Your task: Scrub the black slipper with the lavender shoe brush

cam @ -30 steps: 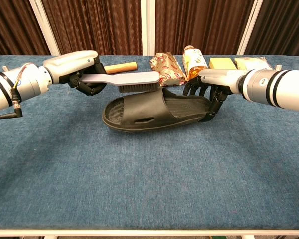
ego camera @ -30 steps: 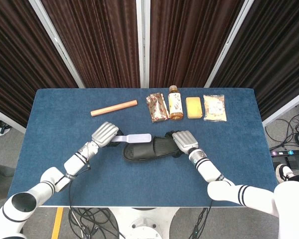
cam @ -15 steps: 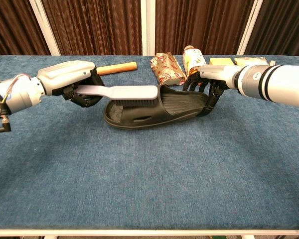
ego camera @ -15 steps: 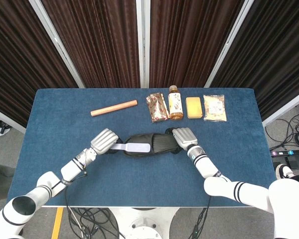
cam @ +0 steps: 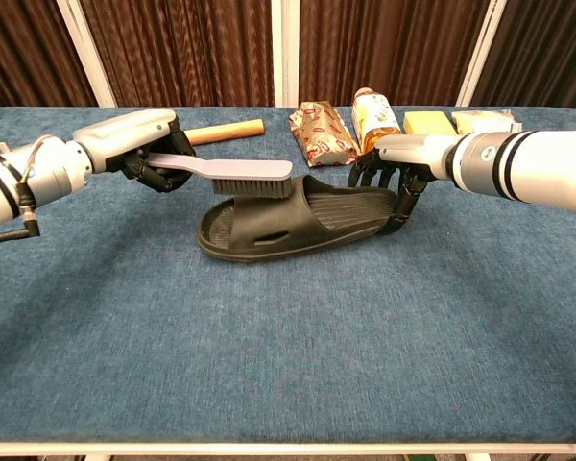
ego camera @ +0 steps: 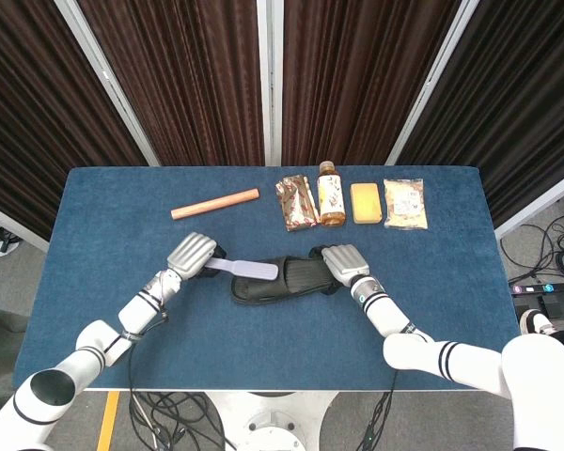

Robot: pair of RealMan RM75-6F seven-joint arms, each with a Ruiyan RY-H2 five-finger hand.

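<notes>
The left hand (cam: pixel 139 144) grasps the lavender shoe brush (cam: pixel 232 176), bristles resting on the black slipper (cam: pixel 298 223), whose long axis runs left-right on the surface; the right hand (cam: pixel 398 165) grips its right end.

My left hand (cam: pixel 139 134) shows a smooth silver-grey shell over dark fingers. My right hand (cam: pixel 403 154) matches it, silver on top, black underneath. Both forearms are glossy white with black rings at the wrists, and a thin cable loops along my left forearm.
</notes>
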